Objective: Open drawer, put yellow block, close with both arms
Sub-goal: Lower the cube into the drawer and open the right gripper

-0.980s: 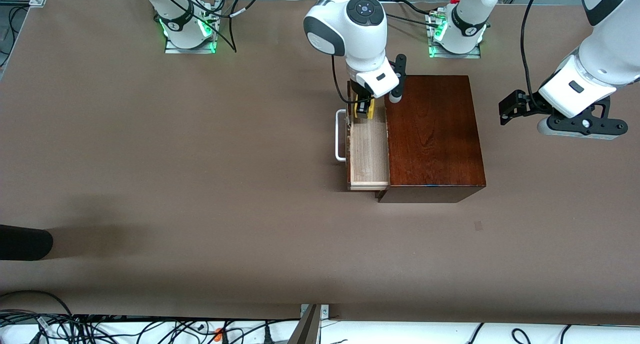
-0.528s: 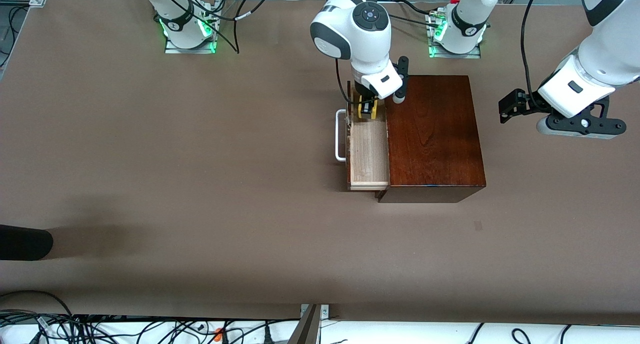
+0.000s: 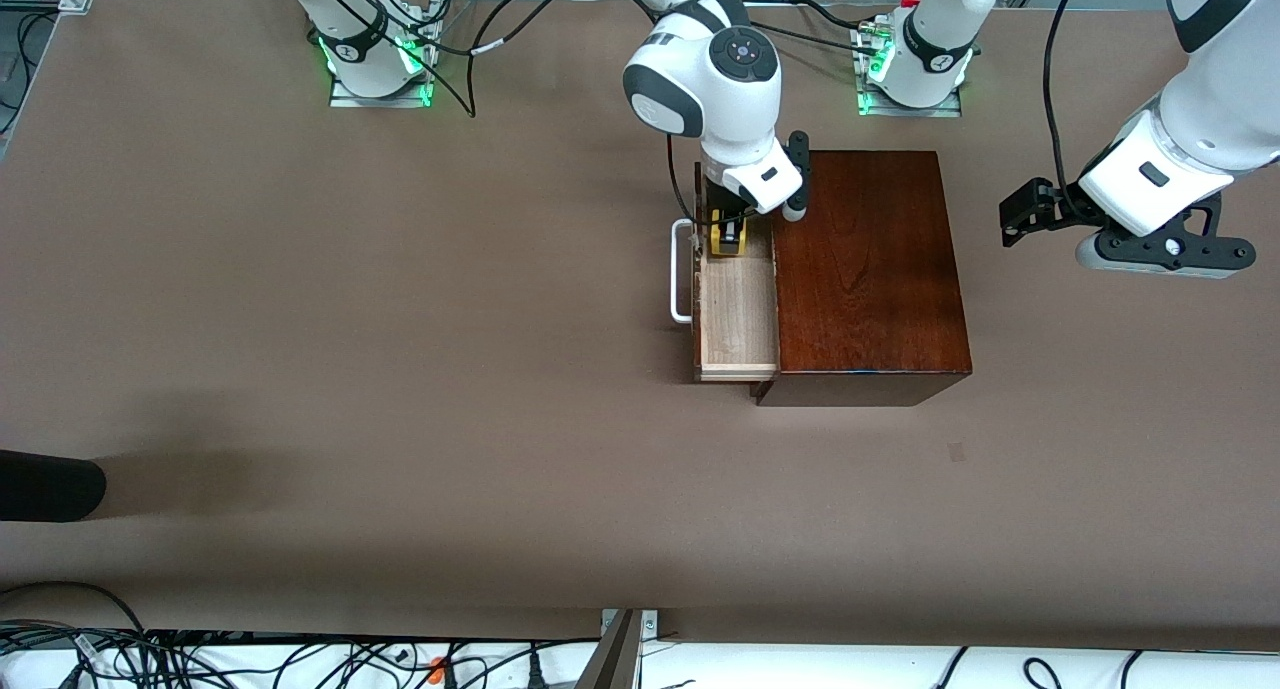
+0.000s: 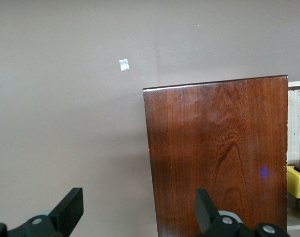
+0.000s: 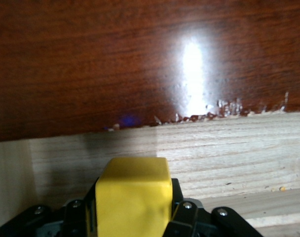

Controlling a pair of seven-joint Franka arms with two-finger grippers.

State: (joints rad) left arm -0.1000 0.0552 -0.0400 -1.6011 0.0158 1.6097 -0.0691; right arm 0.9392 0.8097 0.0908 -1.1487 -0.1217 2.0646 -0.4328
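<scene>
A: Start at the right gripper [image 3: 728, 231]. What is it doing?

B: It is clenched on the yellow block [image 3: 726, 239], one finger on each side, and it hangs over the end of the open drawer [image 3: 738, 309] that lies farthest from the front camera. In the right wrist view the block [image 5: 132, 200] sits between the black fingers [image 5: 187, 217], with the pale drawer floor under it and the dark box wall above that.

A: And the count?

B: One block, one drawer, one wooden box [image 3: 866, 269], two arms. The drawer has one white handle [image 3: 681, 271], at nine o'clock from the tray in the front view.

A: Where is the left gripper [image 3: 1030, 214]?

B: At three o'clock from the box, up over bare bench [image 3: 300, 319], apart from the box's edge. Its fingers [image 4: 68, 210] stand wide, released, holding nothing; that arm waits.

A: Room to move?

B: The drawer's pale floor is bare from the block toward six o'clock, down to its near wall. The tray is narrow, so the block sits close to both long walls. The bench is open at nine o'clock from the handle.
</scene>
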